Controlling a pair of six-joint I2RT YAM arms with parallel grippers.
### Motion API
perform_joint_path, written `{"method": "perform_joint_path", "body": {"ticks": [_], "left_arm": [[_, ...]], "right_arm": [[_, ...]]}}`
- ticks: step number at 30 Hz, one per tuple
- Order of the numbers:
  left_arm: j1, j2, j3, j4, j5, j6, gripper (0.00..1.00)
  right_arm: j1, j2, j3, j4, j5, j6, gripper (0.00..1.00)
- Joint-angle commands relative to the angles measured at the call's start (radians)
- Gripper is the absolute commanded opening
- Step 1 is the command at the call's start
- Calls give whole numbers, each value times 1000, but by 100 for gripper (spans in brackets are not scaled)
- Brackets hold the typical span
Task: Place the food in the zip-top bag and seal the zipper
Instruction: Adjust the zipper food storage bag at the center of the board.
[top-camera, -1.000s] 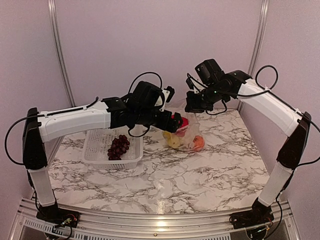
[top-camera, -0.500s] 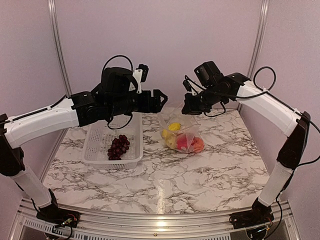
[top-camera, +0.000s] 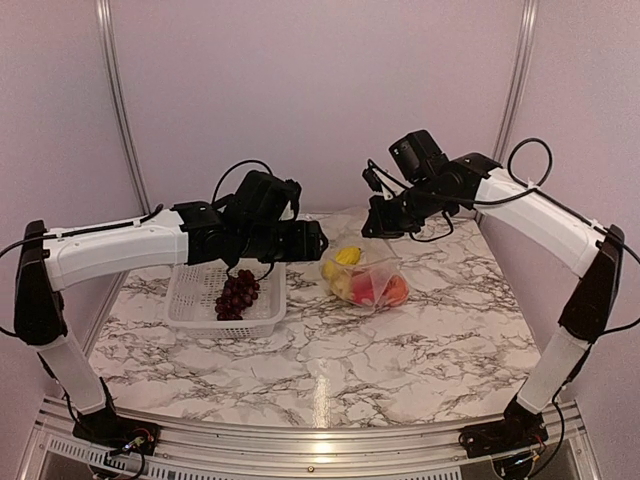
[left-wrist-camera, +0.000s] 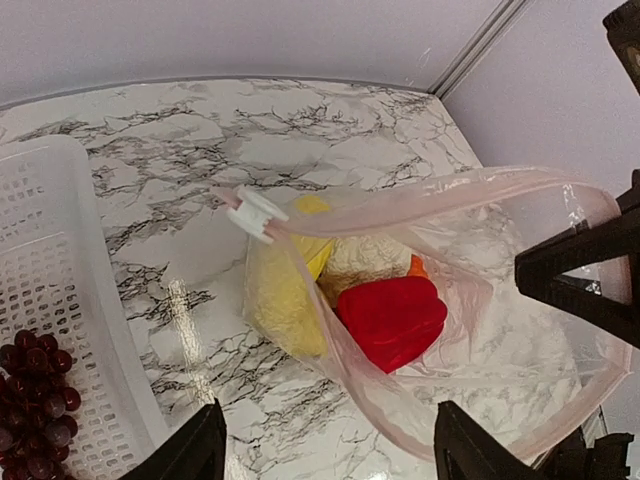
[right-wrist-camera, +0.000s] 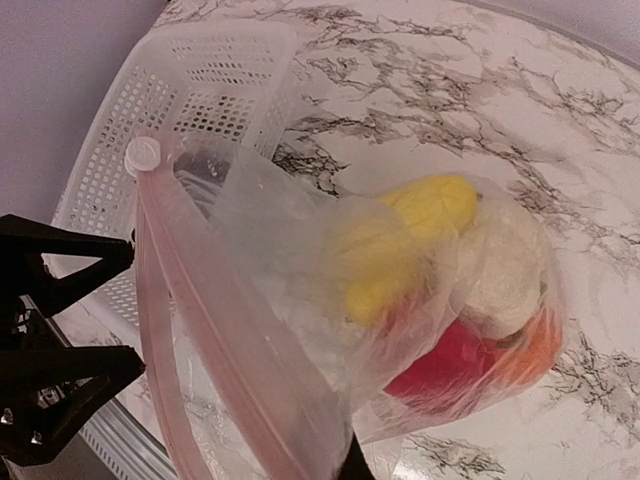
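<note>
Top external shows the zip-top bag (top-camera: 366, 272) on the counter (top-camera: 400, 350), its mouth edge pinched by the right fingers (left-wrist-camera: 565, 272). Beside it in the basket (top-camera: 180, 296), the grape bunch (top-camera: 237, 294) lies low to the left of the empty, spread left fingers (left-wrist-camera: 200, 450), nearer that arm.

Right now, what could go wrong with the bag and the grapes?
1. Only the right gripper pinches the rim of the bag. If it slips, the mouth could sag and the food might roll out.
2. The grapes lie in the basket, and the left gripper is open and empty. Carried over, the bunch might snag the zipper and tug the bag loose.
</note>
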Motion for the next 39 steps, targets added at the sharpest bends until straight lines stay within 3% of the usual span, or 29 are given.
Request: {"method": "perform_joint_path", "body": {"ticks": [1, 5, 7, 12, 17, 20, 25, 30, 34, 39], "left_arm": [[36, 84, 82, -35, 65, -136, 72], [51, 137, 146, -51, 87, -196, 59], [61, 172, 190, -87, 99, -226, 46], [69, 247, 320, -126, 114, -221, 1], [60, 292, 443, -140, 107, -191, 0], [61, 278, 439, -139, 78, -185, 0], [60, 257, 419, -147, 52, -162, 0], [59, 250, 411, -138, 65, -152, 0], [57, 240, 401, -132, 58, -153, 0], [57, 236, 396, -92, 89, -132, 0]], "right_arm": [[10, -44, -25, 35, -18, 6, 0], [12, -49, -31, 37, -19, 15, 0], [12, -50, -30, 38, -19, 18, 0], [13, -20, 33, -63, 103, 35, 2], [2, 23, 122, -159, 254, 41, 24], [-10, 24, 142, -179, 273, 65, 28], [-20, -6, 145, -197, 337, 70, 22], [-19, 0, 154, -242, 436, 51, 7], [-19, 4, 202, -284, 502, 47, 5], [-18, -37, 175, -206, 412, 39, 7]]}}
